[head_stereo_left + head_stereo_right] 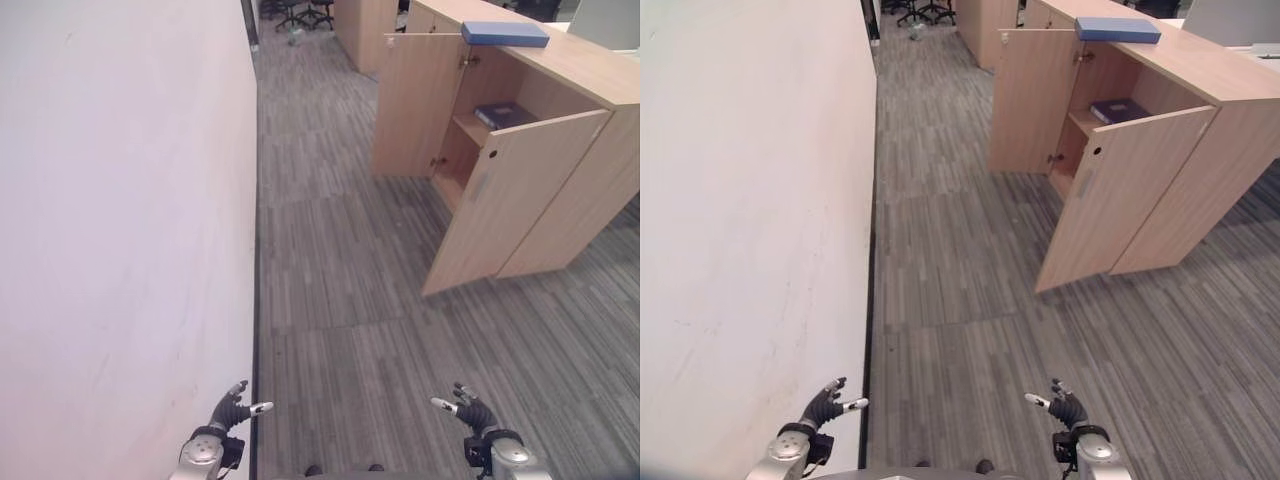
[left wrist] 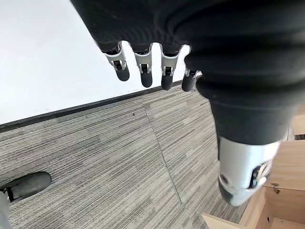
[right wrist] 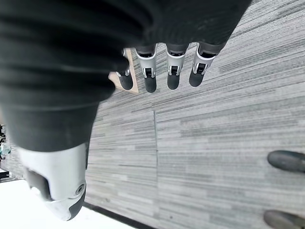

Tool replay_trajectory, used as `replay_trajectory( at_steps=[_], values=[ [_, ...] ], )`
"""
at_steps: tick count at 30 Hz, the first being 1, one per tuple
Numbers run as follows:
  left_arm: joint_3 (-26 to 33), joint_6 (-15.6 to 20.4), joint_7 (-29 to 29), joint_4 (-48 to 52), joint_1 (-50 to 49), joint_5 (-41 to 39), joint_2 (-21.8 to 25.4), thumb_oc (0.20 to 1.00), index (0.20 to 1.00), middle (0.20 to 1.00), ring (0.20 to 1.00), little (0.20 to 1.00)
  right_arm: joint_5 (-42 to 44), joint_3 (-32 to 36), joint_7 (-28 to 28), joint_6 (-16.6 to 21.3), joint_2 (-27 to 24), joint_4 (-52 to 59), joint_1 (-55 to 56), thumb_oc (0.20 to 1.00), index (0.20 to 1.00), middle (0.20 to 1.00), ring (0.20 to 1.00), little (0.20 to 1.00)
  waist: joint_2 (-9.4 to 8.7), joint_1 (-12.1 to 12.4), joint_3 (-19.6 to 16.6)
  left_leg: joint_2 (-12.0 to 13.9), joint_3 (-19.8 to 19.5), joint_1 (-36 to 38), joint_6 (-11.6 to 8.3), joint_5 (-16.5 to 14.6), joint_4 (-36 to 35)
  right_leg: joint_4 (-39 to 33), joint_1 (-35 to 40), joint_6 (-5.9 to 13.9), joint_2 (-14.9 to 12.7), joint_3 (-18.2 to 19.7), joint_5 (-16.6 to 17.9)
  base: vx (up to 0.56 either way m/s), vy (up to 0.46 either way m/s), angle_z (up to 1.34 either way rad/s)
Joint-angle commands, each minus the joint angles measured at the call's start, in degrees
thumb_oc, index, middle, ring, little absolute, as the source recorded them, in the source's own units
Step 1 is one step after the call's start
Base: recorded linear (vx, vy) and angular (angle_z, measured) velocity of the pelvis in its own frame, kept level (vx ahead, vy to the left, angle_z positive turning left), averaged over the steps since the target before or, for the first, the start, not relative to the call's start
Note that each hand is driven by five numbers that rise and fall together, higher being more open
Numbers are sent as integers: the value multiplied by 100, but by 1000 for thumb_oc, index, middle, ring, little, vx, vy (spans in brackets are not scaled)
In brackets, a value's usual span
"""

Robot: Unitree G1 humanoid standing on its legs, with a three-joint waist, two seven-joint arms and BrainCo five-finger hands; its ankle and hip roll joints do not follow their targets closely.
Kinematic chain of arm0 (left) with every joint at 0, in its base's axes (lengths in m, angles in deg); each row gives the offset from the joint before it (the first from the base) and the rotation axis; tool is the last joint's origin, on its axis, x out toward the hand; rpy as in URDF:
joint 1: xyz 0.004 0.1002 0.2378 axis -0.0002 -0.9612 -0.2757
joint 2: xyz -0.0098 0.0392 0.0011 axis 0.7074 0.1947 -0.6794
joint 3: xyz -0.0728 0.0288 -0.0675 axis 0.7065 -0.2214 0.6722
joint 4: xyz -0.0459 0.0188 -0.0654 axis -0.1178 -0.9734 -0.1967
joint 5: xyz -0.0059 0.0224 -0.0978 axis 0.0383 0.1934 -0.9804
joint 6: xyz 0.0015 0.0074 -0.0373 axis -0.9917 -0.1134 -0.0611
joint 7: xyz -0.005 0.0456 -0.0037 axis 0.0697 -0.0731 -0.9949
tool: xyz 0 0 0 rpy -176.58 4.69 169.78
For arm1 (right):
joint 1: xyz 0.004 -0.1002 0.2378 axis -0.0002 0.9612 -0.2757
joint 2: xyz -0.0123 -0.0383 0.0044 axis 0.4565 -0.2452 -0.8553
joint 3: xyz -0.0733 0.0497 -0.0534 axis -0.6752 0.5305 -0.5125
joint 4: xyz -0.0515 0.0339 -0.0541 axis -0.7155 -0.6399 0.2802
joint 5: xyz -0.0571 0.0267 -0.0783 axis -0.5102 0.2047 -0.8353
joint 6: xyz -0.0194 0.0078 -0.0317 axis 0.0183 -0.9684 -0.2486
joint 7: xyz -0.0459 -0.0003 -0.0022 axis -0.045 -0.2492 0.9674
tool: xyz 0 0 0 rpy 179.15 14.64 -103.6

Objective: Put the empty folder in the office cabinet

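A blue folder (image 1: pixel 505 34) lies flat on top of the light wooden office cabinet (image 1: pixel 590 190) at the far right. Both cabinet doors stand open: the near door (image 1: pixel 510 200) swings out toward me and the far door (image 1: pixel 415 105) is folded back. Inside, a dark blue folder (image 1: pixel 505 115) rests on the shelf. My left hand (image 1: pixel 232 410) and right hand (image 1: pixel 472 410) hang low at the near edge, well short of the cabinet. The wrist views show relaxed fingers (image 2: pixel 143 71) and fingers (image 3: pixel 150 78) over carpet, holding nothing.
A long white wall (image 1: pixel 120 200) runs along my left side, close to the left hand. Grey striped carpet (image 1: pixel 330 260) stretches between me and the cabinet. Another wooden cabinet (image 1: pixel 360 30) and office chairs (image 1: pixel 300 12) stand at the far end.
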Motion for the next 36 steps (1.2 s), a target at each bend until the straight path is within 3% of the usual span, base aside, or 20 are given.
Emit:
replay_trajectory(
  at_steps=[1, 17, 28, 32, 33, 34, 36],
  values=[
    [40, 201, -20, -204, 362, -100, 100, 1000, 1000, 1000, 1000, 1000, 263, 53, -45, 169, -66, -34, -152, 1000, 1000, 1000, 1000, 1000, -74, 11, 19, 353, -98, 146, -367, -409, 72, 260, 131, 753, -527, 136, -494, 0, 0, 0],
    [47, 175, 20, -313, 369, -112, 83, 1000, 1000, 1000, 1000, 1000, 242, 62, -28, 139, -46, -114, -159, 1000, 1000, 1000, 1000, 1000, -56, -20, 28, 396, -140, 121, -386, -379, 72, 377, 105, 709, -481, 119, -578, -3, -7, 1],
    [89, 175, 7, -294, 366, -209, 117, 1000, 1000, 1000, 1000, 1000, 259, 96, -63, 129, -110, -37, -122, 1000, 1000, 1000, 1000, 1000, -14, -50, 103, 574, -154, 148, -453, -403, 201, 667, 18, 587, -334, 173, -805, -15, -56, 3],
    [122, 168, -12, -249, 376, -284, 136, 1000, 1000, 1000, 1000, 1000, 244, 72, -88, 139, -183, 34, -157, 1000, 1000, 1000, 1000, 1000, -49, -41, 216, 730, -121, -105, -553, -514, 855, 764, -12, 475, -225, 223, -848, -18, -131, 0],
    [111, 178, -28, -213, 399, -311, 140, 1000, 1000, 1000, 1000, 1000, 234, 52, -98, 153, -225, 78, -164, 1000, 1000, 1000, 1000, 1000, -71, -21, 319, 767, -128, -316, -627, -468, 1346, 770, 13, 409, -163, 239, -858, -107, -215, -5],
    [92, 184, -44, -175, 434, -340, 129, 1000, 1000, 1000, 1000, 1000, 227, 66, -95, 159, -278, 96, -184, 1000, 1000, 1000, 1000, 1000, -89, 24, 479, 822, -205, -725, -712, 0, 1978, 757, 87, 337, -112, 225, -875, -109, -217, -3],
    [80, 167, -43, -158, 494, -381, 126, 1000, 1000, 1000, 1000, 1000, 265, 87, -89, 155, -321, 67, -230, 1000, 1000, 1000, 1000, 1000, -157, 56, 612, 743, -456, -1256, -722, 426, 2726, 808, 76, 252, -105, 220, -872, -63, -148, -6]
  ],
)
